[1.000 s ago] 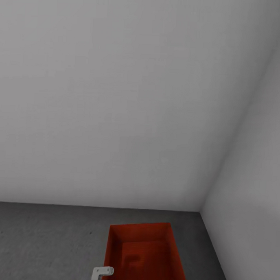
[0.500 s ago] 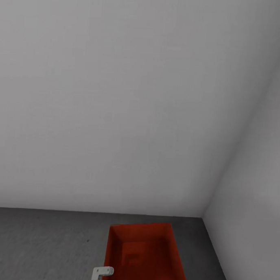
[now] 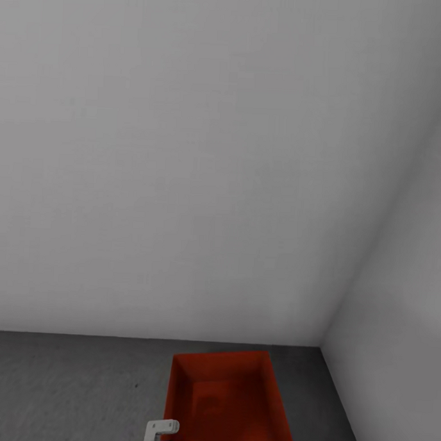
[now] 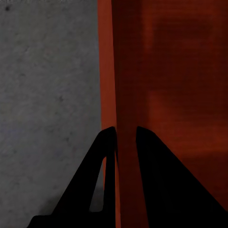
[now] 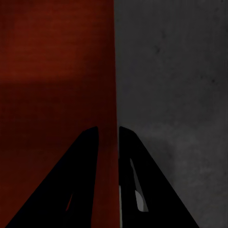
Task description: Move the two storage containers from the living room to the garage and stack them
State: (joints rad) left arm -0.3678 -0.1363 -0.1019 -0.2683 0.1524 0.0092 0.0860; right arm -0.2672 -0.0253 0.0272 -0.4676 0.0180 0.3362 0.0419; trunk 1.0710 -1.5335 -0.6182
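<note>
- One orange-red bin [image 3: 228, 404] shows at the foot of the head view, open side up, its inside bare and shadowed.
- The bin lies near the corner where two pale grey walls [image 3: 184, 167] meet, with the dark grey speckled floor [image 3: 65, 387] to its left and a narrow strip of floor between it and the right-hand wall.
- Whether the bin rests on the floor or hangs above it, I cannot tell.
- The left gripper [image 4: 124, 135] straddles the bin's left wall: one black finger [image 4: 102, 156] sits on the floor side of the wall, the other on the inner side, so the jaws are pinching the thin wall [image 4: 124, 71] between them.
- The right gripper [image 5: 108, 133] straddles the bin's right wall in the same way, its jaws pressed on the rim, with the red inside on one side and the grey floor [image 5: 175, 85] on the other.
- In the head view, small white parts of each gripper show at the bin's near corners.
</note>
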